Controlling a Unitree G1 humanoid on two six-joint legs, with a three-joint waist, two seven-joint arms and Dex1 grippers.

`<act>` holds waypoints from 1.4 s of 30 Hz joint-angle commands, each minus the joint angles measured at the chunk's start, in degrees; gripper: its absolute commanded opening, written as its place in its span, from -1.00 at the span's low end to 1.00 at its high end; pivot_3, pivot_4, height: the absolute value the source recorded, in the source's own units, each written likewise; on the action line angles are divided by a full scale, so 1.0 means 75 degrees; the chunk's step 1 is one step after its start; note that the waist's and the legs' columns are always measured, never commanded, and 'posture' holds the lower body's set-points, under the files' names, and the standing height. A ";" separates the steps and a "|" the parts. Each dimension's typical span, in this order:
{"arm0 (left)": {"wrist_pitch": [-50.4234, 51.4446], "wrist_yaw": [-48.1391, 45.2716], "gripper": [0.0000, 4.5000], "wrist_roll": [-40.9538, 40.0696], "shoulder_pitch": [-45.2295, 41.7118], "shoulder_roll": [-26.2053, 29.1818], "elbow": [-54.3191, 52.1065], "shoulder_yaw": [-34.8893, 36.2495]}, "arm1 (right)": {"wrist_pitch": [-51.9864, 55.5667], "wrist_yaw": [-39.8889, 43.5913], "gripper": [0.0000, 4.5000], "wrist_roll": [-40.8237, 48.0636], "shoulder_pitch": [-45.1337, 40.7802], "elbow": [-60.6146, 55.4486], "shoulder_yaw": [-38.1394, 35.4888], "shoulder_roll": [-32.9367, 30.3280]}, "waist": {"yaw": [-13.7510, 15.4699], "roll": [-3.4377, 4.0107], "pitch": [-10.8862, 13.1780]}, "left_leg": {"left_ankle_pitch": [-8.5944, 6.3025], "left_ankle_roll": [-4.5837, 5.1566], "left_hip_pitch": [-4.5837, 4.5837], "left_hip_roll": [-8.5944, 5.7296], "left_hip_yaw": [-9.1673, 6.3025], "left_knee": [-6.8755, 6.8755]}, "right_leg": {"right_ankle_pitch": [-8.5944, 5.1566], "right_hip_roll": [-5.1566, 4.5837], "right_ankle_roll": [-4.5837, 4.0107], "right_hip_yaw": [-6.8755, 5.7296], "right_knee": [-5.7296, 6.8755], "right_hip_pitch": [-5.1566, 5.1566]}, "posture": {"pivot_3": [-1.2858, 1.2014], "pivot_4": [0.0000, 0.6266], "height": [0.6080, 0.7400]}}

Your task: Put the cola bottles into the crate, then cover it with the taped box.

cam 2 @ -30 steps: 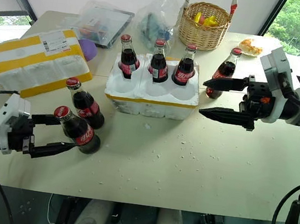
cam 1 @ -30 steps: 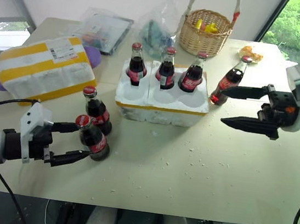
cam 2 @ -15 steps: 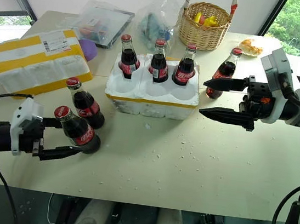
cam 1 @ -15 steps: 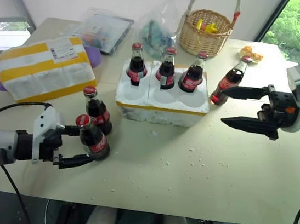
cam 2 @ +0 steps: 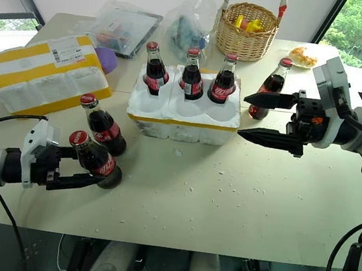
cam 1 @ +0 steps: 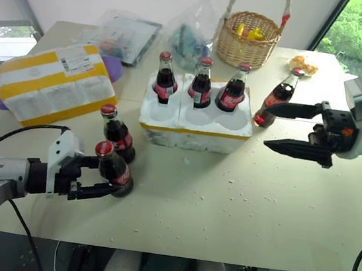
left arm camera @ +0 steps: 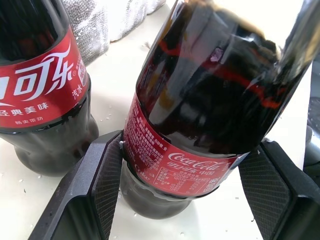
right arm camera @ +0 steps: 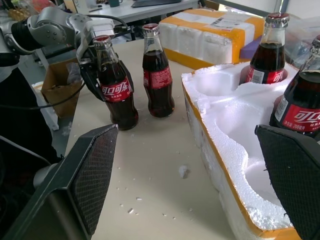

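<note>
While three cola bottles stand in the far row of the crate (cam 1: 195, 119), my left gripper (cam 1: 87, 175) brackets a fourth bottle (cam 1: 114, 169) at the near left of the table (cam 1: 237, 216), its fingers partly closed around the lower body. A fifth bottle (cam 1: 118, 134) stands just beyond it; a sixth (cam 1: 276, 98) waits right of the crate. My right gripper (cam 1: 293, 128) hangs wide open and empty above the table, near that sixth bottle. The taped box (cam 1: 55, 83) lies far left.

In the left wrist view, one finger (left arm camera: 102, 177) touches the label; the other pad (left arm camera: 265, 185) touches the bottle too, so I judge the grasp closed.

In the right wrist view, the crate's near holes (right arm camera: 250, 170) sit empty. Next, I think, comes lifting clear of the neighbouring bottle, then crossing the open tabletop to a near hole.
</note>
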 commanded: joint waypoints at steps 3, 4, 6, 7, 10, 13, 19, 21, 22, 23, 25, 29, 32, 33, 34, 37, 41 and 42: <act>0.0035 -0.0127 0.26 -0.0275 0.0148 0.0114 -0.0257 0.0362 | -0.0071 -0.0021 1.00 0.0120 -0.0107 -0.0177 -0.0139 0.0026 | -0.0007 0.0000 0.0000 | 0.0000 0.0000 0.0000 0.0001 0.0000 -0.0002 | 0.0000 0.0001 0.0000 0.0000 0.0000 -0.0001 | 0.03 -0.52 0.96; 0.0081 -0.0139 0.26 -0.0345 0.0149 0.0137 -0.0298 0.0428 | -0.0075 -0.0019 1.00 0.0112 -0.0116 -0.0164 -0.0129 0.0031 | -0.0010 0.0000 0.0000 | 0.0000 0.0000 0.0000 0.0001 0.0000 -0.0003 | 0.0000 0.0001 0.0000 0.0000 0.0000 -0.0002 | 0.03 -0.52 0.96; 0.0182 -0.0166 0.26 -0.0493 0.0138 0.0211 -0.0379 0.0579 | -0.0076 -0.0016 1.00 0.0101 -0.0124 -0.0146 -0.0120 0.0045 | -0.0010 0.0000 0.0001 | 0.0000 0.0000 0.0000 0.0002 0.0000 -0.0004 | 0.0000 0.0001 0.0000 0.0000 0.0000 -0.0003 | 0.03 -0.52 0.96; 0.0221 -0.0208 0.26 -0.0581 0.0113 0.0269 -0.0416 0.0665 | -0.0079 -0.0015 1.00 0.0096 -0.0121 -0.0140 -0.0117 0.0055 | -0.0007 -0.0002 0.0002 | 0.0000 0.0000 -0.0001 0.0002 0.0000 -0.0005 | -0.0001 0.0001 0.0000 0.0000 0.0000 -0.0004 | 0.03 -0.52 0.96; 0.0415 -0.0346 0.26 -0.0847 -0.0075 0.0507 -0.0447 0.0882 | -0.0092 -0.0025 1.00 0.0077 -0.0112 -0.0131 -0.0096 0.0095 | 0.0000 -0.0004 0.0003 | 0.0000 0.0000 -0.0002 0.0003 -0.0001 -0.0003 | -0.0001 0.0003 0.0000 0.0000 0.0000 -0.0004 | 0.03 -0.52 0.96; 0.0643 -0.0587 0.26 -0.1175 -0.0417 0.0867 -0.0410 0.1043 | -0.0078 -0.0048 1.00 0.0084 -0.0086 -0.0160 -0.0090 0.0138 | 0.0008 -0.0006 0.0004 | 0.0000 0.0000 -0.0002 0.0003 -0.0001 0.0002 | 0.0000 0.0003 0.0000 0.0000 0.0002 -0.0004 | 0.03 -0.52 0.96; 0.0989 -0.1266 0.26 -0.1657 -0.1368 0.1647 -0.0021 0.1028 | -0.0062 -0.0092 1.00 0.0116 -0.0068 -0.0180 -0.0103 0.0162 | -0.0001 -0.0006 0.0006 | 0.0000 0.0000 -0.0004 0.0003 0.0000 -0.0003 | -0.0001 0.0004 0.0000 0.0000 0.0001 -0.0006 | 0.03 -0.52 0.96; 0.1122 -0.1504 0.26 -0.1830 -0.1879 0.1895 0.0182 0.0882 | -0.0043 -0.0126 1.00 0.0140 -0.0061 -0.0172 -0.0133 0.0171 | -0.0007 -0.0007 0.0006 | 0.0000 0.0000 -0.0008 0.0003 0.0000 -0.0006 | -0.0001 0.0006 0.0001 0.0000 0.0001 -0.0012 | 0.03 -0.52 0.96; 0.1194 -0.1638 0.26 -0.1905 -0.2220 0.2028 0.0299 0.0746 | -0.0035 -0.0137 1.00 0.0162 -0.0025 -0.0194 -0.0163 0.0167 | -0.0007 -0.0008 0.0007 | 0.0000 0.0000 -0.0009 0.0004 0.0000 -0.0006 | -0.0001 0.0008 0.0001 -0.0001 0.0004 -0.0013 | 0.03 -0.52 0.96; 0.1258 -0.1769 0.26 -0.1963 -0.2567 0.2136 0.0422 0.0595 | -0.0031 -0.0151 1.00 0.0180 0.0013 -0.0224 -0.0185 0.0167 | -0.0008 -0.0009 0.0007 | 0.0000 0.0001 -0.0009 0.0005 0.0000 -0.0005 | -0.0001 0.0010 0.0002 -0.0001 0.0005 -0.0014 | 0.03 -0.52 0.96; 0.1424 -0.1965 0.26 -0.2065 -0.3264 0.2282 0.0662 0.0269 | -0.0022 -0.0182 1.00 0.0213 0.0084 -0.0285 -0.0224 0.0170 | -0.0007 -0.0009 0.0007 | 0.0000 0.0001 -0.0009 0.0007 0.0001 -0.0003 | -0.0001 0.0013 0.0002 -0.0001 0.0007 -0.0013 | 0.03 -0.52 0.96; 0.1975 -0.2313 0.26 -0.2362 -0.4699 0.2392 0.1119 -0.0385 | -0.0009 -0.0261 1.00 0.0290 0.0212 -0.0365 -0.0322 0.0170 | -0.0009 -0.0011 0.0009 | 0.0001 0.0001 -0.0009 0.0012 0.0000 0.0001 | 0.0002 0.0022 0.0009 0.0000 0.0013 -0.0012 | 0.03 -0.52 0.96; 0.2316 -0.2652 0.26 -0.2440 -0.5594 0.2453 0.1459 -0.0764 | -0.0043 -0.0289 1.00 0.0295 0.0309 -0.0374 -0.0384 0.0173 | -0.0018 -0.0013 0.0010 | 0.0001 0.0001 -0.0009 0.0027 -0.0001 0.0001 | 0.0012 0.0038 0.0027 0.0000 0.0014 -0.0013 | 0.03 -0.52 0.96; 0.2412 -0.2795 0.26 -0.2454 -0.5845 0.2495 0.1575 -0.0860 | -0.0052 -0.0299 1.00 0.0301 0.0341 -0.0380 -0.0404 0.0174 | -0.0027 -0.0014 0.0010 | 0.0001 0.0001 -0.0009 0.0030 -0.0001 -0.0001 | 0.0012 0.0042 0.0027 0.0000 0.0013 -0.0013 | 0.03 -0.52 0.96; 0.2523 -0.2976 0.26 -0.2458 -0.6144 0.2554 0.1723 -0.0975 | -0.0057 -0.0315 1.00 0.0315 0.0381 -0.0389 -0.0436 0.0170 | -0.0041 -0.0016 0.0012 | 0.0001 0.0001 -0.0009 0.0037 -0.0001 -0.0001 | 0.0013 0.0050 0.0028 0.0000 0.0017 -0.0014 | 0.03 -0.52 0.96; 0.2866 -0.3377 0.26 -0.2412 -0.7132 0.2613 0.2231 -0.1354 | -0.0065 -0.0348 1.00 0.0355 0.0485 -0.0412 -0.0527 0.0155 | -0.0042 -0.0019 0.0016 | 0.0001 0.0002 -0.0010 0.0063 -0.0004 -0.0003 | 0.0014 0.0080 0.0027 0.0001 0.0023 -0.0025 | 0.03 -0.52 0.96; 0.2977 -0.3768 0.26 -0.1927 -0.8600 0.2297 0.3076 -0.2073 | -0.0108 -0.0382 1.00 0.0356 0.0536 -0.0371 -0.0553 0.0180 | -0.0035 -0.0023 0.0019 | 0.0001 0.0002 -0.0009 0.0090 -0.0007 -0.0002 | 0.0017 0.0109 0.0017 0.0001 0.0030 -0.0029 | 0.03 -0.52 0.96; 0.2922 -0.3938 0.26 -0.1738 -0.8966 0.2200 0.3323 -0.2298 | -0.0129 -0.0387 1.00 0.0347 0.0542 -0.0350 -0.0550 0.0195 | -0.0032 -0.0023 0.0019 | 0.0001 0.0002 -0.0009 0.0090 -0.0008 0.0001 | 0.0018 0.0109 0.0017 0.0001 0.0033 -0.0028 | 0.03 -0.52 0.96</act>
